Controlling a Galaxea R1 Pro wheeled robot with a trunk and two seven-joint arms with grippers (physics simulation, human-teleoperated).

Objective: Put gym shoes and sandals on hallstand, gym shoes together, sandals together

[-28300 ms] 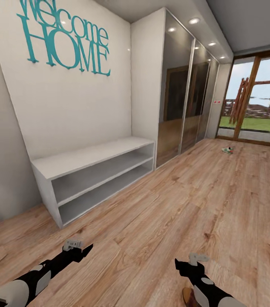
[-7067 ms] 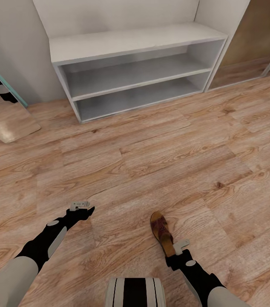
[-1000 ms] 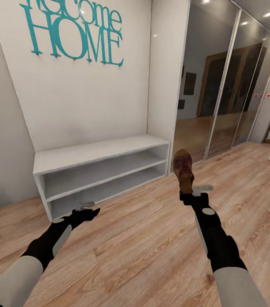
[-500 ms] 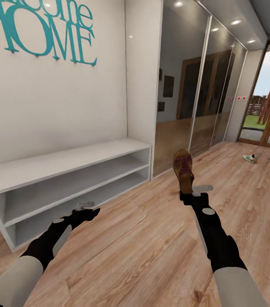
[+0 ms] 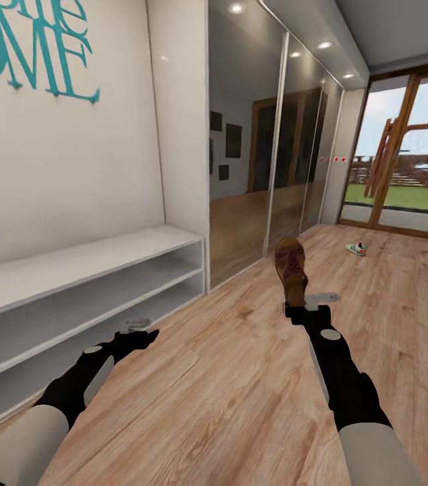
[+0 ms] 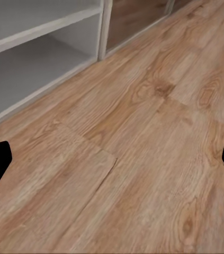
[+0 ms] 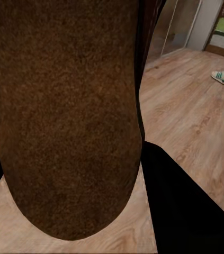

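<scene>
Right hand (image 5: pixel 300 305) clamps a flat brown leather sandal (image 5: pixel 290 268) upright; left hand (image 5: pixel 135 329) gapes above grained planks (image 5: pixel 241 378).

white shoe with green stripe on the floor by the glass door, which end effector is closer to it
Right. The right end effector, holding a brown leather sandal, is nearer the white green-striped shoe; the left end effector hangs farther away, beside the white shelf unit.

— Where does the bench (image 5: pixel 72 260) sit?
— Along the wall at left, two open shelves under its top, standing on the floor (image 5: pixel 227 378). The mirrored wardrobe (image 5: pixel 275 148) comes right after it, farther down the corridor.

— And the sandal (image 5: pixel 291 268)?
— Held upright above the floor in the right pincer (image 5: pixel 303 308), right of centre, toe end up.

— Left pincer (image 5: pixel 135 329)?
— Above the floor, just before the bench's lower shelf.

— Anything farther off?
— A sneaker (image 5: pixel 356 249) on the floor, well beyond the sandal, near the glass door (image 5: pixel 403 162) at the far end.
</scene>
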